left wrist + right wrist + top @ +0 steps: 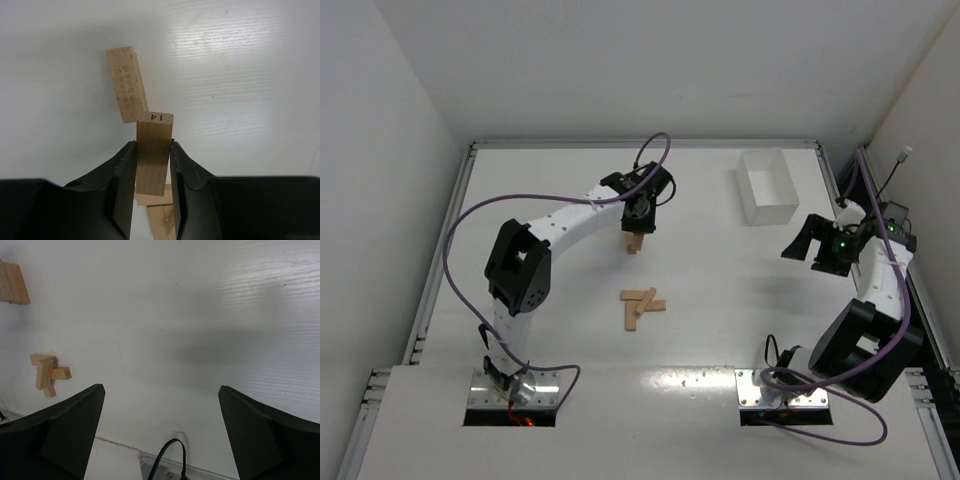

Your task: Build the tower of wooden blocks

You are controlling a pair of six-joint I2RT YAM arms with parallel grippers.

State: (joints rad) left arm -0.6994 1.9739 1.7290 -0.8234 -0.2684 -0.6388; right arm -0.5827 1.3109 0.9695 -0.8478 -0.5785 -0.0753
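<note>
Progress early: tower [635,243] looks a few layers high, at the counter's [720,330] far middle. Left fingers [120,175] are clamped on one wood block [152,155] (stamped 14) just above it. Right fingers [65,425] stand wide apart, empty. Loose blocks [642,305] await stacking.

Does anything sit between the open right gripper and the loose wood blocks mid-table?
Nothing visible does: only bare table lies between the right gripper and the loose wood blocks; the white bin sits off to the far side.
</note>
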